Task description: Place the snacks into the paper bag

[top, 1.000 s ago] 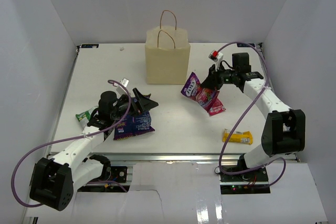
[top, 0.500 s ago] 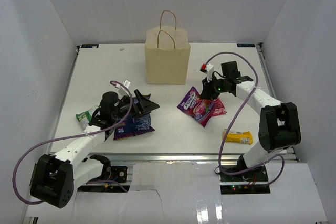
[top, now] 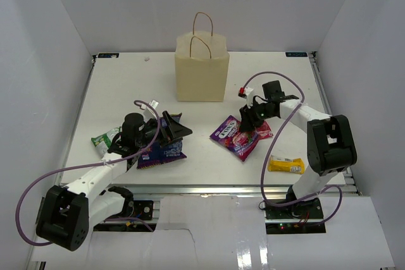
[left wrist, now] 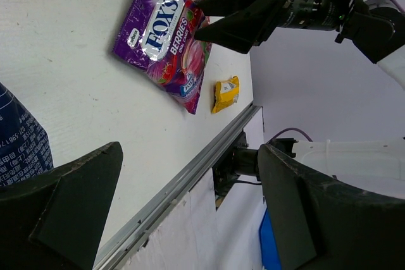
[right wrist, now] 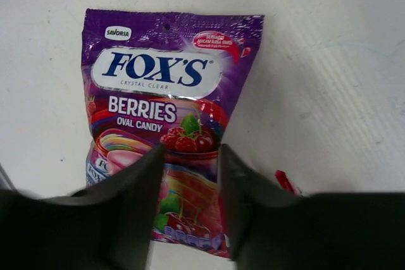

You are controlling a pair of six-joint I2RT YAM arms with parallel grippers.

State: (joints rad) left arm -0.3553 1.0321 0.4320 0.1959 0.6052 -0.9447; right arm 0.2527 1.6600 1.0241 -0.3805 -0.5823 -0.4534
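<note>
The white surface (top: 126,86) carries the tan paper bag (top: 201,77), upright at 12 o'clock. The glossy purple candy bag (right wrist: 158,86) lies flat toward 3 o'clock, partly over a red packet (top: 261,132). The right tool (right wrist: 190,156) is above its lower half, with a narrow gap between the jaws. The left tool (top: 179,128), wide apart, is over the blue-purple bag (top: 161,151) at 7 o'clock. The yellow bar (top: 286,165) lies at 4 o'clock and the green packet (top: 103,138) at 9.

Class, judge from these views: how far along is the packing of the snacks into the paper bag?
Done: nothing visible; no snack shows in the paper bag, though its inside is hidden. In hand: the right gripper hovers, jaws parted, over the Fox's candy bag lying flat; the left gripper is open above the blue-purple bag. Left: those, the green packet and the yellow bar.
</note>
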